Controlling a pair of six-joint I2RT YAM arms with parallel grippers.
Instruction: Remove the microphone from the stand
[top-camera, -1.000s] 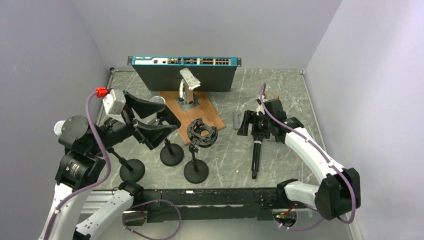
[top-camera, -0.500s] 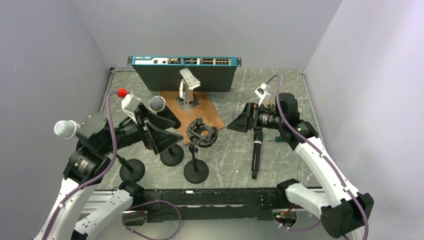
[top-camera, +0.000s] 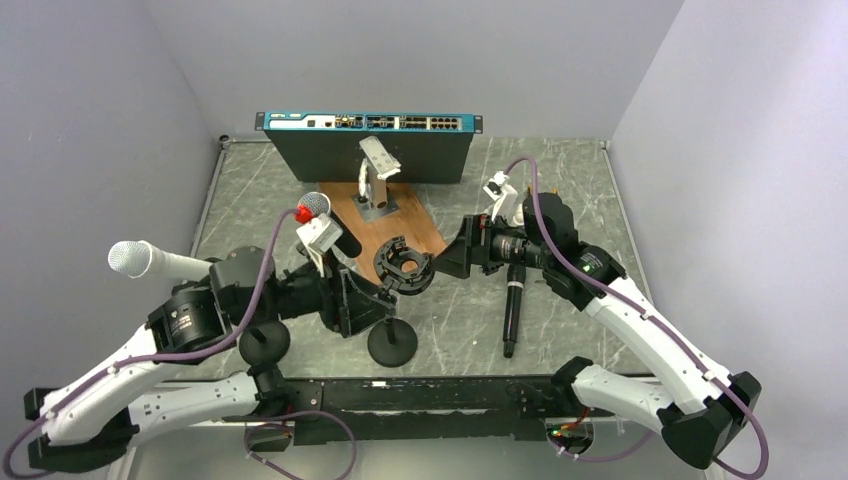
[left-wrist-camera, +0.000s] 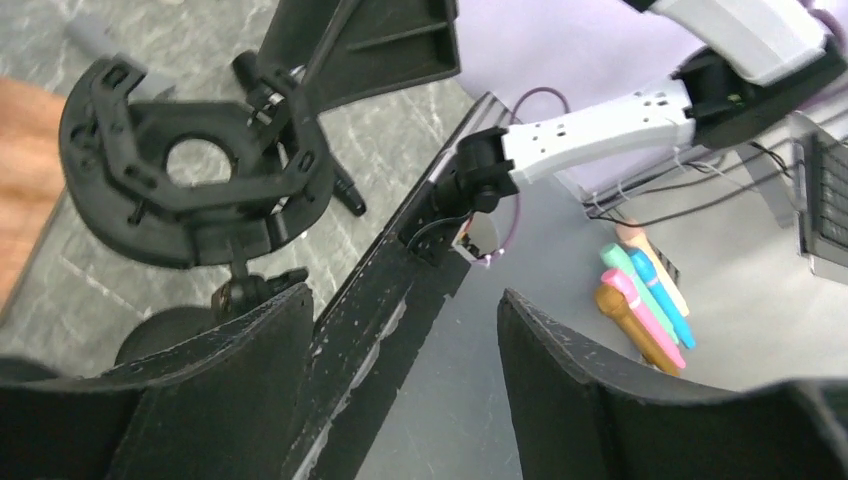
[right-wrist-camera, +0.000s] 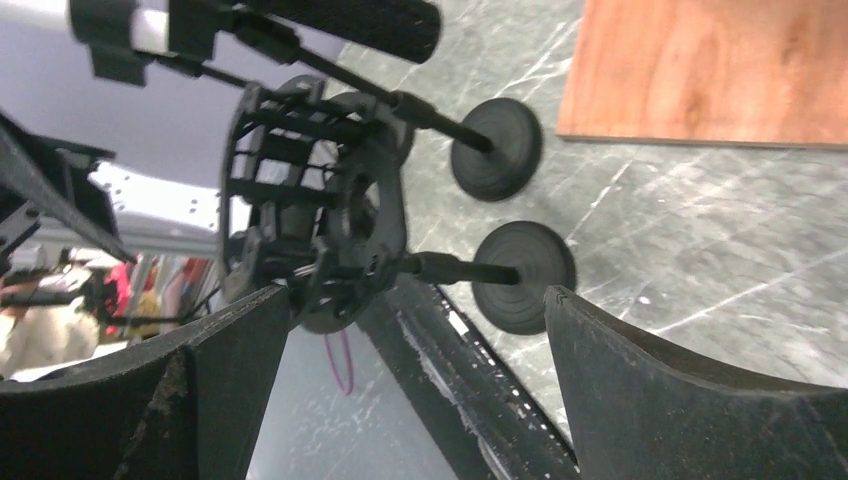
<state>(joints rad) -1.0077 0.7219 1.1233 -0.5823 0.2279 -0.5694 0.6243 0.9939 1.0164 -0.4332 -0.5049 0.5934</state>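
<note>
Three stands rise at the table's front. The left stand holds a microphone (top-camera: 140, 260) with a silver head and pale body. The middle stand holds a second microphone (top-camera: 318, 207), also silver-headed, partly hidden by my left arm. The right stand (top-camera: 392, 342) carries an empty black shock mount (top-camera: 403, 264). A third, black microphone (top-camera: 512, 305) lies flat on the table. My left gripper (top-camera: 372, 300) is open just left of the shock-mount stand, with nothing between its fingers (left-wrist-camera: 230, 400). My right gripper (top-camera: 448, 262) is open right of the mount (right-wrist-camera: 320, 230) and empty.
A network switch (top-camera: 370, 140) stands at the back. In front of it a wooden board (top-camera: 405, 228) carries a grey fixture (top-camera: 377, 172). A small grey piece (top-camera: 472, 238) lies right of the board. A black rail (top-camera: 420, 395) runs along the near edge. Round stand bases (right-wrist-camera: 523, 275) sit close together.
My left arm swung down and right to the shock-mount stand, its jaws narrowing. My right gripper left the black microphone on the table, moved left toward the mount and opened wider.
</note>
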